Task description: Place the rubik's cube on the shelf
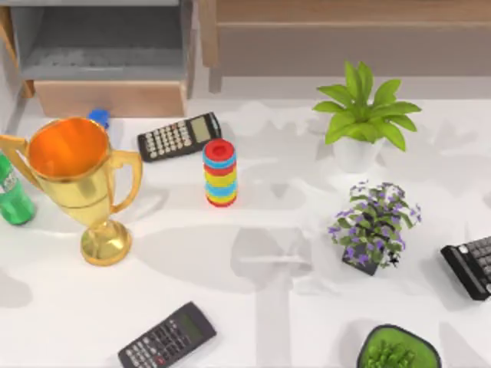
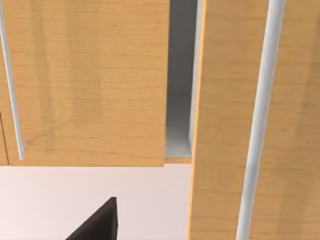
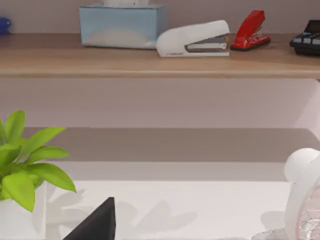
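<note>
Jaws of both grippers: state could not be told. Rubik's cube's whereabouts could not be told either. Long light-brown wooden shelf (image 3: 150, 62) carried pale-blue tissue box (image 3: 122, 25), white stapler (image 3: 194, 39), red stapler (image 3: 251, 30). Risk, judged: crowded board, placement could knock staplers.

On the shelf (image 3: 150, 62), a tissue box (image 3: 122, 25), white stapler (image 3: 194, 39) and red stapler (image 3: 251, 30) crowd the middle, with bare board at the front edge. Below, a green potted plant (image 1: 364, 115) and ring stack (image 1: 220, 172) stand before it.
</note>
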Motion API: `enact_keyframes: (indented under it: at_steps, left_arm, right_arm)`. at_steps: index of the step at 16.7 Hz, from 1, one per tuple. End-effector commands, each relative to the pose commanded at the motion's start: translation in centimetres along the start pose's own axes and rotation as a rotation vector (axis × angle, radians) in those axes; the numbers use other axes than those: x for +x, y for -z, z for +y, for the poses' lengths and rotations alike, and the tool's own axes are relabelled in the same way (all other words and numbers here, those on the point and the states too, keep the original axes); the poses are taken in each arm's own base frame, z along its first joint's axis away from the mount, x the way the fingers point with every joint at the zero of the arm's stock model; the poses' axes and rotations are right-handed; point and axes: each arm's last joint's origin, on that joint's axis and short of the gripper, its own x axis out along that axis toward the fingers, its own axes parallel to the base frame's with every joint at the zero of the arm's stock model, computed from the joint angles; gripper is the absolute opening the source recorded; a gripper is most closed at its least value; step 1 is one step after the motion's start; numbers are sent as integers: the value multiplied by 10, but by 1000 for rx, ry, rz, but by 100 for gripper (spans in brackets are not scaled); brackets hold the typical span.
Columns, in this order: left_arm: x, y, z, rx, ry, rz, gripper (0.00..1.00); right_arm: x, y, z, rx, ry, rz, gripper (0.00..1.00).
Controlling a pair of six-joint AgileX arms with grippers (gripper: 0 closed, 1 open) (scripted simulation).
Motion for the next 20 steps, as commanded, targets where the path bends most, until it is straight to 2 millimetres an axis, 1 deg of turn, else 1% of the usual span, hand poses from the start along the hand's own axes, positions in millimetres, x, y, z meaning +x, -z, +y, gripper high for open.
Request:
enact_keyframes:
  at_steps: [1, 3, 7, 10, 13, 15, 16, 18, 20]
  left_arm:
    - [1, 7, 2, -8, 0, 26, 100]
    - [3, 27, 7, -41, 4, 99, 100]
    - [13, 79, 25, -166, 26, 266, 100]
    - [28, 118, 47, -303, 52, 372, 100]
    - [51, 146, 77, -465, 91, 449, 100]
    - [71, 156, 99, -582, 128, 488, 100]
    - [82, 158, 111, -642, 152, 505, 100]
    - [105, 156, 131, -762, 212, 537, 100]
    - [129, 146, 148, -879, 292, 568, 100]
  right_arm:
    - [0, 0, 0, 0, 0, 0, 100]
    - [0, 0, 0, 0, 0, 0, 100]
    - [0, 0, 0, 0, 0, 0, 100]
    - [0, 0, 0, 0, 0, 0, 100]
    - [0, 0, 0, 0, 0, 0, 100]
    - [0, 0, 0, 0, 0, 0, 100]
    - [0, 0, 0, 0, 0, 0, 100]
    - [0, 0, 0, 0, 0, 0, 100]
    - [0, 0, 0, 0, 0, 0, 100]
